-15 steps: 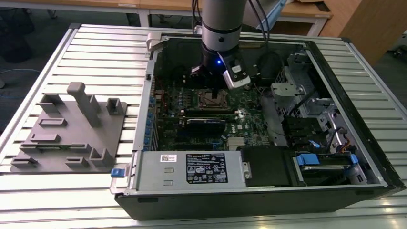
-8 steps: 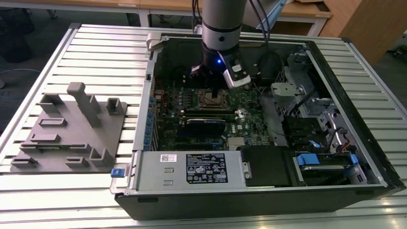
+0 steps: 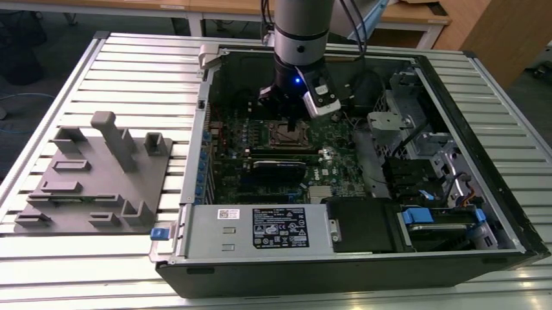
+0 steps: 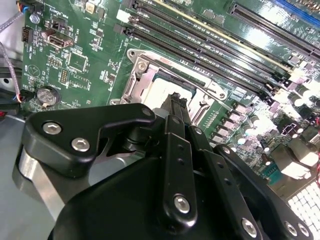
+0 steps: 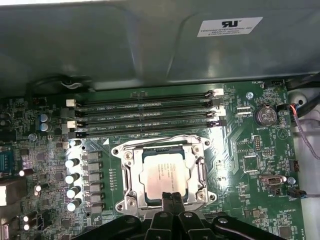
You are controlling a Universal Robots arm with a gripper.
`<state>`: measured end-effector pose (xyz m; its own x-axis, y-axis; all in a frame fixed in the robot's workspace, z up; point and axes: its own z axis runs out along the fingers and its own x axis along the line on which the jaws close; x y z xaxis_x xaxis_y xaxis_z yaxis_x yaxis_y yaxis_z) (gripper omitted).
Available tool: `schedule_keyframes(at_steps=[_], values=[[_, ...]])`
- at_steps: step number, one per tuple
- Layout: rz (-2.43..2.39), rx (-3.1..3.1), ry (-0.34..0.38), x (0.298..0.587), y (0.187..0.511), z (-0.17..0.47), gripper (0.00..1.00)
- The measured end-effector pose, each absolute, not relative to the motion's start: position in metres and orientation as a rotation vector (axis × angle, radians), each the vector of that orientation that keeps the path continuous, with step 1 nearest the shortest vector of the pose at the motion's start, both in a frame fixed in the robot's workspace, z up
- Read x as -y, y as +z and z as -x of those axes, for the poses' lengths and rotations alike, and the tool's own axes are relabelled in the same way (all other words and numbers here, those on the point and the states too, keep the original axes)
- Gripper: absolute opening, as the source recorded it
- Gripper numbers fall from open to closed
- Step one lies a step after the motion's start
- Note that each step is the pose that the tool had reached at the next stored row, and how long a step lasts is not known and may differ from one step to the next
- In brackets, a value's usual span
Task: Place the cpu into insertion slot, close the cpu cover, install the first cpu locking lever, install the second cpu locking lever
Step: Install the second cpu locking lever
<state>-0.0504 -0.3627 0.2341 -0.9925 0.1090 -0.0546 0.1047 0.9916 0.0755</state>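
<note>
Directly below my gripper (image 5: 172, 197): cpu (image 5: 164, 175) seated flat in insertion slot (image 5: 131, 170), cpu cover (image 5: 165, 145) closed over it. Fingers pressed together, empty, tips over socket's near edge, green motherboard (image 5: 250, 150) around.

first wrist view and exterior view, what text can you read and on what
White sticker on the case wall: print too small to read.
Label on the power supply box: too small to read.
Motherboard lettering: too small to read.
cpu top: faint marks, unreadable.
</note>
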Motion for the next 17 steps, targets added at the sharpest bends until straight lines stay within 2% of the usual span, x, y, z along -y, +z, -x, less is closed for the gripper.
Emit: schedule_keyframes(at_steps=[8, 17], values=[[-0.233, -3.071, 0.078, 0.3627, 0.2342, 0.0499, 0.11], [-0.234, -3.071, 0.077, 0.3672, 0.2343, 0.0492, 0.11]])
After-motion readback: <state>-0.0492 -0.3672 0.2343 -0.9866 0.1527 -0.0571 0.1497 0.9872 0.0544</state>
